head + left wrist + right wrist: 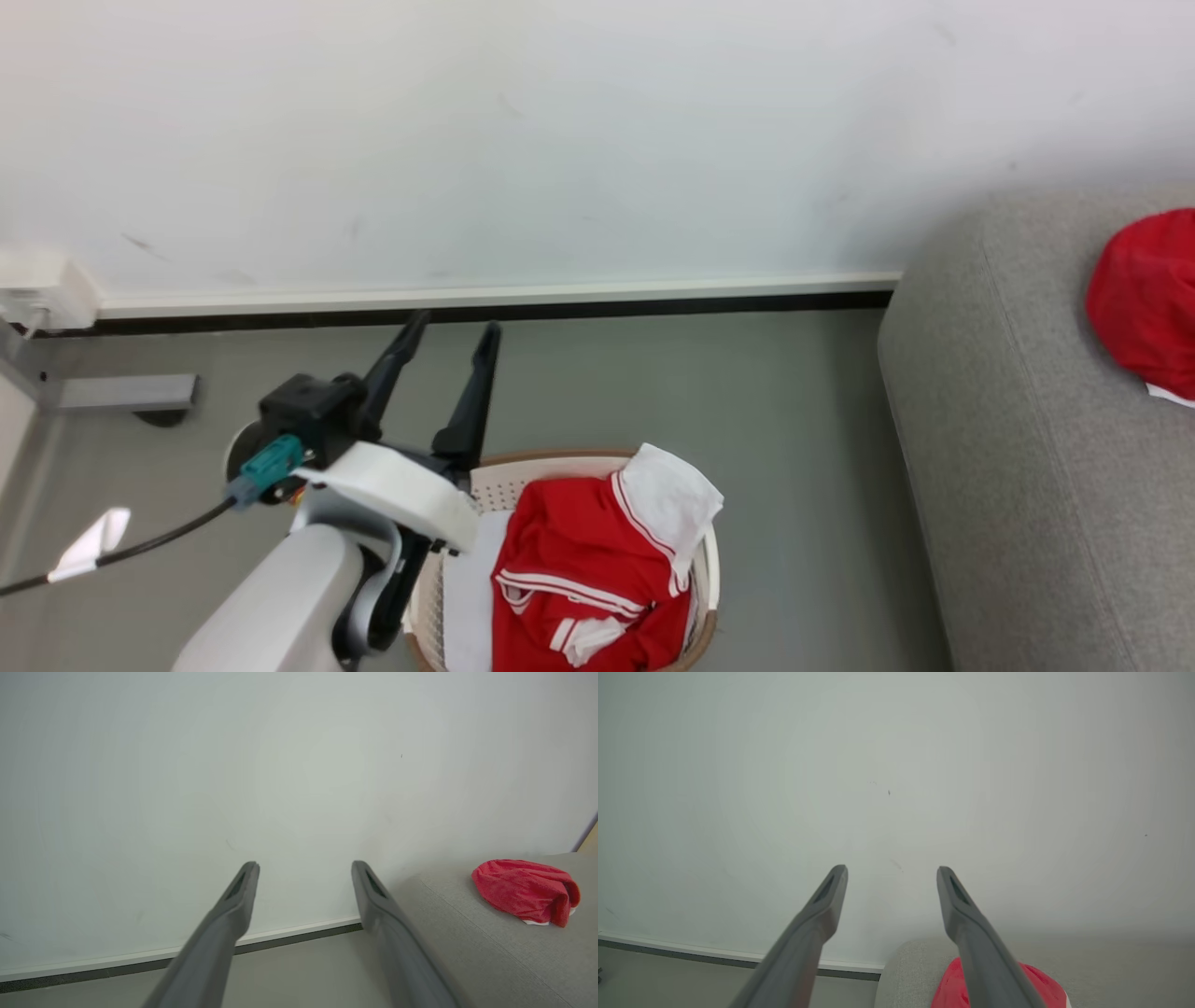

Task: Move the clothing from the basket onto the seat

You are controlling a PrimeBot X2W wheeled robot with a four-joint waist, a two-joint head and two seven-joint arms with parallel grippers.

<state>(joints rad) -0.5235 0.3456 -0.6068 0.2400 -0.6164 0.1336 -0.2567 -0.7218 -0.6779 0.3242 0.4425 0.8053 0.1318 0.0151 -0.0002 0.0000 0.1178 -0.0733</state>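
Step in hand, as judged: between transfers, with nothing held.

Seat [1008, 420]: one red garment [1144, 299] lies bunched on it.

Basket [560, 457]: stands on the floor near the seat's end, not touching it. The remaining clothing [579, 551] is heaped inside, red with white stripe trim, with a white panel draped over the far rim. A white sheet [467, 597] lies flat beside it.

Left fingers [471, 392]: apart and empty, raised over the basket's left rim and pointing at the wall.

Right fingers [822, 910]: apart and empty, short of the garment on the seat.

Next move calls for lowering fingers into the basket and pinching a red fold, clear of the sheet and rim.
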